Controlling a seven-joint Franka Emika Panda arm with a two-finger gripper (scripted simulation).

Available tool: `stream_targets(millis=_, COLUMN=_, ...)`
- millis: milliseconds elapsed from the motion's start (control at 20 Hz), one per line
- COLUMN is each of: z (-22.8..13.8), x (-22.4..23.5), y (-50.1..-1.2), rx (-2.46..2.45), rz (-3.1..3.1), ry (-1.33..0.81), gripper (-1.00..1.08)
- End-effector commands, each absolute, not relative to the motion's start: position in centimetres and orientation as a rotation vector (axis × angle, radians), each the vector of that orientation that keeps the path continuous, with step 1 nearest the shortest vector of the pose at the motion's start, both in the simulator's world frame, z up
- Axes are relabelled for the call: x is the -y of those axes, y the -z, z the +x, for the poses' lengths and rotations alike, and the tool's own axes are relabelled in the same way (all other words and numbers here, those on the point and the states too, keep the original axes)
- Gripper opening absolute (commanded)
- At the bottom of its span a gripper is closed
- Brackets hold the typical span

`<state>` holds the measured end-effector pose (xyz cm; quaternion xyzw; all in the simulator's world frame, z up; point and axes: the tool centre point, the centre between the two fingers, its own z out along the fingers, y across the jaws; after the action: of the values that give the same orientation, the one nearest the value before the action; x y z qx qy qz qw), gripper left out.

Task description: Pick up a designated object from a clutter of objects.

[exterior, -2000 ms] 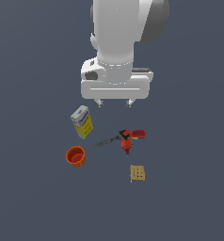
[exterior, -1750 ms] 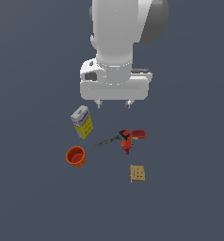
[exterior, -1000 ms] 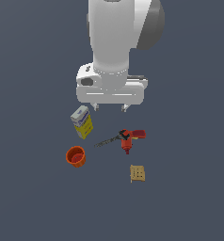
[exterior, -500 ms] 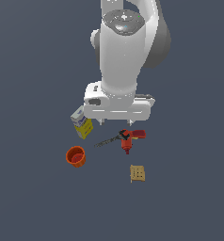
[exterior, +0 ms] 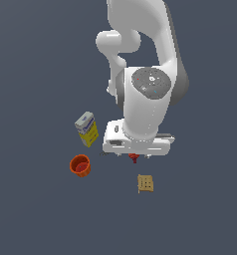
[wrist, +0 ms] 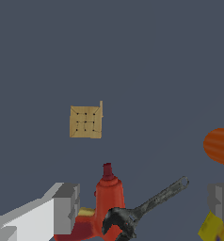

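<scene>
Exterior and wrist views of a single arm above five small items on a plain dark grey floor [exterior: 36,209]. The white arm [exterior: 145,99] hangs low over the middle of the group, and its wrist block hides most of the red drill [wrist: 107,197], of which only a small red part shows in the exterior view. In the wrist view the drill stands between the two grey fingers [wrist: 67,208], with a dark wrench [wrist: 151,204] slanting toward the right finger. The gripper [wrist: 144,207] is spread wide and holds nothing. The tan dotted block [exterior: 145,184] lies flat on the floor, apart from the drill and untouched, just beyond the gripper toward the exterior view's lower edge. The orange-red cup [exterior: 80,166] stands upright at the exterior view's left. The white, blue and yellow carton [exterior: 87,129] stands near the cup, farther up in the exterior view, beside the arm.
</scene>
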<state>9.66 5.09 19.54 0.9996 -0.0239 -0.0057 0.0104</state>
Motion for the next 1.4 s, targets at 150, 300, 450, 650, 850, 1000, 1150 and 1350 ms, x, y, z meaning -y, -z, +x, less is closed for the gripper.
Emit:
stream_targets(millis=150, z=12.1, x=-7.5, y=-14.9, rx=0.09, rz=3.125, ry=0.01, gripper=1.0)
stream_targets(millis=300, z=13.1, x=-8.7, y=-12.4, rx=0.098, rz=3.129, ry=0.006, gripper=1.0)
stream_targets(millis=450, z=13.8, x=-9.7, y=-10.3, rx=0.106, rz=3.132, ry=0.004, gripper=1.0)
stream_targets(millis=650, z=14.3, x=-10.7, y=-8.1, rx=0.114, rz=3.136, ry=0.002, gripper=1.0)
stream_targets(millis=850, z=14.6, x=-11.3, y=-6.7, rx=0.12, rz=3.138, ry=0.001, gripper=1.0)
stream_targets(millis=1000, z=14.7, x=-11.5, y=-6.2, rx=0.121, rz=3.139, ry=0.0, gripper=1.0)
stream_targets(millis=1150, z=14.7, x=-11.5, y=-6.2, rx=0.121, rz=3.139, ry=0.002, gripper=1.0)
stream_targets(millis=1350, z=14.7, x=-11.5, y=-5.6, rx=0.121, rz=3.139, ry=0.002, gripper=1.0)
